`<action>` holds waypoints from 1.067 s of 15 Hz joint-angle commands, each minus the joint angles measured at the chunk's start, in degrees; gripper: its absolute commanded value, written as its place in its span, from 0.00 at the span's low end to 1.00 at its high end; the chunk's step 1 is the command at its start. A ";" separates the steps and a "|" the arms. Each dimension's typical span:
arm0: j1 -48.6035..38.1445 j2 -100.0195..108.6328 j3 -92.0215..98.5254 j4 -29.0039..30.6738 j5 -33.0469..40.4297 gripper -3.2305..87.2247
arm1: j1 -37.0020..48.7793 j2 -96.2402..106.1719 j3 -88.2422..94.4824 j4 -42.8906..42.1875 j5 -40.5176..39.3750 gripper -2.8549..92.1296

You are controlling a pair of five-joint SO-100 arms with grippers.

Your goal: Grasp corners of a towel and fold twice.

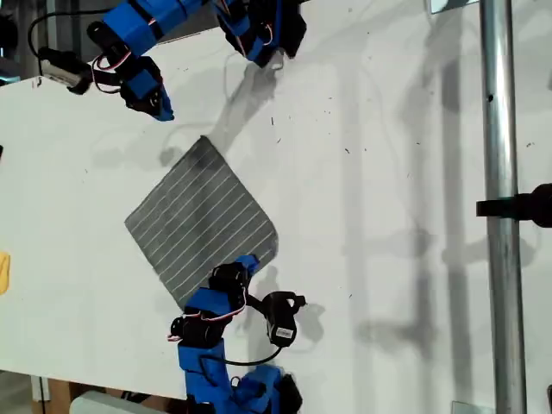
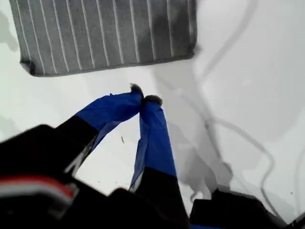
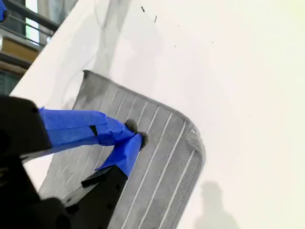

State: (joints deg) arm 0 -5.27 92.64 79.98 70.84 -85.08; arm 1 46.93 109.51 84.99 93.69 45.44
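Note:
The grey, white-striped towel lies flat on the white table as a diamond. My first gripper is shut with nothing in it; it hangs over bare table just short of the towel's edge, near the top corner. My second gripper is shut too, its tips meeting just above the cloth, inward of the corner on the exterior view's right. The left corner lies free. The second arm covers the bottom corner.
A small yellow object sits at the exterior view's left edge. A metal pole with a black clamp runs down the exterior view's right side. The white table stretches between towel and pole.

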 commanded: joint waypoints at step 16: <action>-3.08 -7.29 -10.37 4.31 2.37 0.00 | 0.97 -35.95 -6.42 -17.49 -27.69 0.35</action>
State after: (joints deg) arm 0 -6.42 84.81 72.69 74.18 -83.06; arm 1 49.04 73.39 79.10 78.22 19.86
